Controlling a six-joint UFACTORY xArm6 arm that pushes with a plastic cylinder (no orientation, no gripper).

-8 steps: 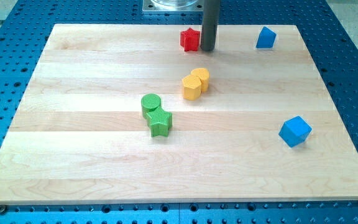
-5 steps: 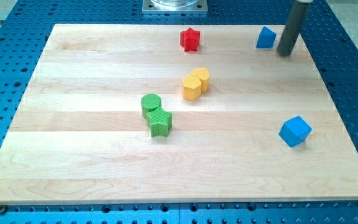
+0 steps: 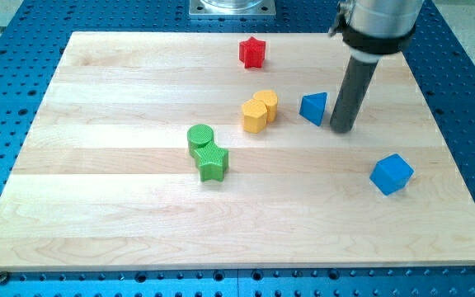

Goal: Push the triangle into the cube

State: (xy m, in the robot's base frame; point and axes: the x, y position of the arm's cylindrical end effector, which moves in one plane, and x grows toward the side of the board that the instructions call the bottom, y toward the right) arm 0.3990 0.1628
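The blue triangle (image 3: 313,108) lies right of the board's middle, toward the view's top. The blue cube (image 3: 391,174) sits at the view's right, below and to the right of the triangle, well apart from it. My tip (image 3: 342,129) rests on the board just right of the triangle, close beside it, between the triangle and the cube. The dark rod rises from the tip toward the view's top.
A red star block (image 3: 252,52) sits near the view's top edge. Two yellow blocks (image 3: 259,111) touch each other left of the triangle. A green cylinder (image 3: 200,138) and a green star (image 3: 213,162) sit together near the board's (image 3: 97,206) middle.
My tip swept from beside the red star to the view's right, then down. The blue triangle moved from the top right corner down and left, toward the yellow blocks.
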